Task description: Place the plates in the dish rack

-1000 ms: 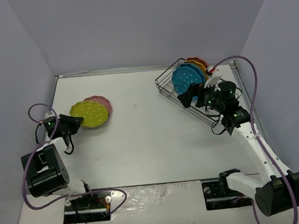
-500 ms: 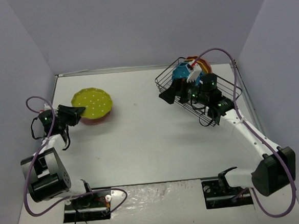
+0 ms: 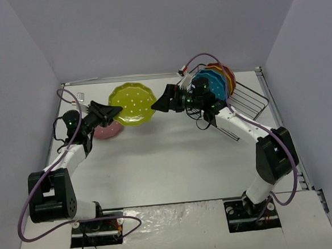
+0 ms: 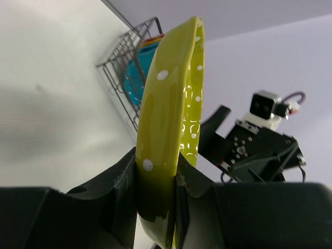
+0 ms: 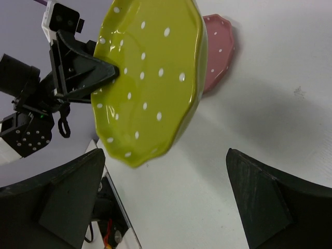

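The step looks like a handover. The left gripper (image 3: 110,110) is clamped on the rim of the green plate (image 3: 132,103), held in the air between the arms. The right gripper (image 3: 163,100) faces it with jaws spread wide. It likely needs to close on the free edge, then carry the plate to the dish rack (image 3: 249,98). A pink plate (image 3: 105,130) lies on the table (image 3: 158,170).

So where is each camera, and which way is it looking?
Top camera: high behind the robot, looking down at the table; left arm and right arm show.
Left wrist camera: looks along the left gripper holding the green plate, toward the rack.
Right wrist camera: looks between the open right gripper at that plate and a pink plate.
All three share the green plate.
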You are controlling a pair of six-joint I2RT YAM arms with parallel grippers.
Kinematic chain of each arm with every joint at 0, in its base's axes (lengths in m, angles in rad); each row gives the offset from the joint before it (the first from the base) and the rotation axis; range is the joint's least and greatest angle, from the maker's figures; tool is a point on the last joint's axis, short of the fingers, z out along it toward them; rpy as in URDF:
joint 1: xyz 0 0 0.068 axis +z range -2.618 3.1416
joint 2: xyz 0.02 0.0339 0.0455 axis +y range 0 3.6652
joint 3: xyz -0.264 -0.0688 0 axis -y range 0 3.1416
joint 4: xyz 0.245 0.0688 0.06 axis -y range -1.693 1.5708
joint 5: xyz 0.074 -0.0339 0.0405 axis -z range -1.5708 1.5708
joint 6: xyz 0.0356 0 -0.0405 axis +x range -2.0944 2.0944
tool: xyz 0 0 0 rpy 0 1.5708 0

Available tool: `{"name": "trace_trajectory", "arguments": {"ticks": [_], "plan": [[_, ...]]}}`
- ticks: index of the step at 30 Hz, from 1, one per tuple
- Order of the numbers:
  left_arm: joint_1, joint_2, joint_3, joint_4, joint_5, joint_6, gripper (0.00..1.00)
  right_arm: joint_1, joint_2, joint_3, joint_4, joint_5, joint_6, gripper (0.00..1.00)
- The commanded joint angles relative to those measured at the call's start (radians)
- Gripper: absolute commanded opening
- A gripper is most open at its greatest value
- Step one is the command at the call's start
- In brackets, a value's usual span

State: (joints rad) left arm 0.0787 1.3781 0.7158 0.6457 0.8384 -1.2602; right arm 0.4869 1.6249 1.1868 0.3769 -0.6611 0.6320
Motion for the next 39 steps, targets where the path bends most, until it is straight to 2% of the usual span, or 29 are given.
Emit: {"name": "trace_trajectory", "arguments": {"ticks": [1, 5, 8, 11, 15, 19, 22, 24, 27, 29, 33, 37, 39], "plan": [[-0.055, -0.045, 0.11, 0.304, 0.034, -0.11, 0.03, 0.007, 0.025, 0.094, 0.108, -0.042, 0.023, 1.0], [-0.114, -0.028, 0.117, 0.347, 0.03, -0.13, 0.03, 0.007, 0.06, 0.109, 0.126, -0.061, 0.032, 0.99], [-0.128, -0.027, 0.112, 0.353, 0.027, -0.126, 0.03, 0.009, 0.062, 0.106, 0.138, -0.075, 0.034, 0.92], [-0.132, -0.021, 0.109, 0.351, 0.031, -0.123, 0.03, 0.007, 0.047, 0.086, 0.172, -0.087, 0.039, 0.79], [-0.149, -0.011, 0.105, 0.354, 0.036, -0.117, 0.03, 0.004, 0.017, 0.054, 0.212, -0.078, 0.048, 0.37], [-0.157, -0.008, 0.091, 0.35, 0.045, -0.105, 0.03, 0.004, -0.004, 0.033, 0.248, -0.077, 0.066, 0.2], [-0.158, -0.007, 0.078, 0.34, 0.05, -0.092, 0.04, 0.004, -0.021, 0.026, 0.25, -0.076, 0.061, 0.02], [-0.16, -0.009, 0.068, 0.317, 0.051, -0.069, 0.11, 0.003, -0.035, 0.023, 0.246, -0.074, 0.05, 0.0], [-0.158, -0.016, 0.062, 0.239, 0.058, -0.004, 0.39, -0.001, -0.056, 0.031, 0.211, -0.07, 0.017, 0.0], [-0.158, -0.024, 0.071, 0.104, 0.065, 0.066, 0.57, -0.004, -0.082, 0.048, 0.147, -0.061, -0.047, 0.0], [-0.157, -0.046, 0.08, -0.049, 0.056, 0.175, 0.74, -0.021, -0.118, 0.073, 0.027, -0.043, -0.138, 0.0], [-0.157, -0.049, 0.086, -0.112, 0.041, 0.217, 0.92, -0.043, -0.153, 0.081, -0.055, -0.023, -0.215, 0.0], [-0.153, -0.048, 0.096, -0.137, 0.029, 0.233, 0.97, -0.055, -0.172, 0.095, -0.086, -0.008, -0.267, 0.0]]}}
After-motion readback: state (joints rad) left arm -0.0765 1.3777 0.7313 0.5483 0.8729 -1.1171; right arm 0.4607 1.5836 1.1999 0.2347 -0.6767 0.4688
